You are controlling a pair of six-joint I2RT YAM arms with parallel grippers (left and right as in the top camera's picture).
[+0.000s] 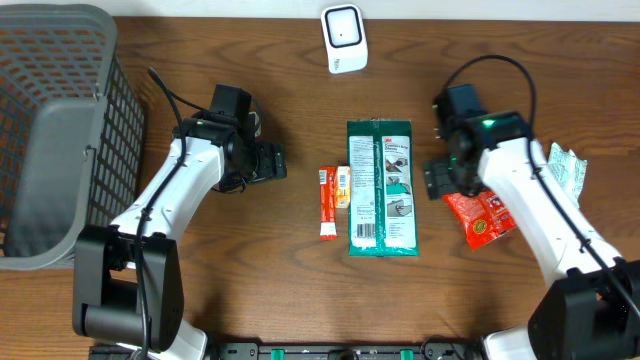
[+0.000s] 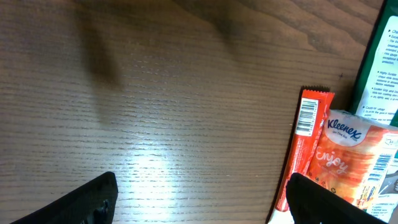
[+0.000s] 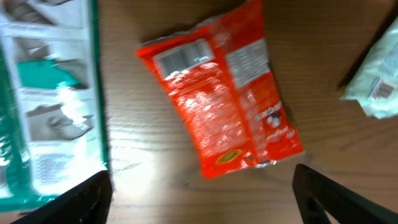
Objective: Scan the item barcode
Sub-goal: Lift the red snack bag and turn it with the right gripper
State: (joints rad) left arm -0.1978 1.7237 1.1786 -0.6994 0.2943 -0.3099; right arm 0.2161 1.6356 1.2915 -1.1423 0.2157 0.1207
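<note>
Five packets [image 1: 381, 187] (mixed), one scanner [image 1: 343, 38], one basket [image 1: 58, 150]

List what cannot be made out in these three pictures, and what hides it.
Overhead: the right arm covers part of the red snack packet.
Right wrist: its print is motion-blurred.
Left wrist: the frame edge cuts off the Kleenex pack.
Overhead: text on the green pack is too small.
</note>
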